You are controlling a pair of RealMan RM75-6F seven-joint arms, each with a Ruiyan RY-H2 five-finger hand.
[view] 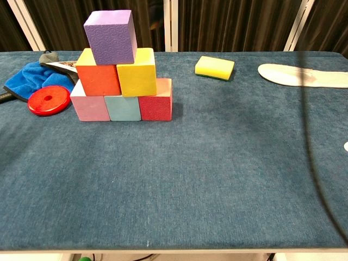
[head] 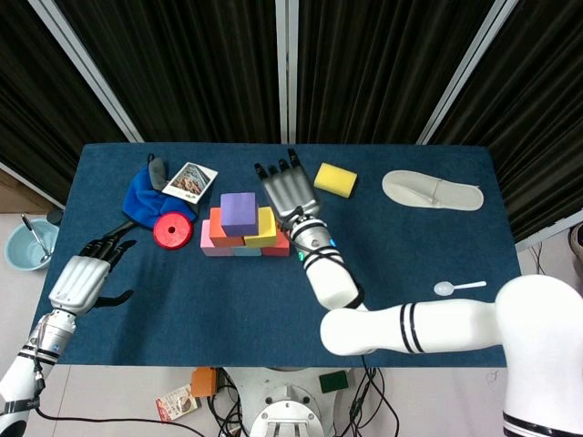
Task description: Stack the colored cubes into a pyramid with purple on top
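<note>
Counting six cubes (view: 122, 70); two hands (head: 290, 189)

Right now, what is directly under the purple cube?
The purple cube rests on the orange cube and the yellow cube, straddling their seam. Below them sit pink, teal and red cubes. Whether anything lies behind the stack cannot be seen from the chest view.
</note>
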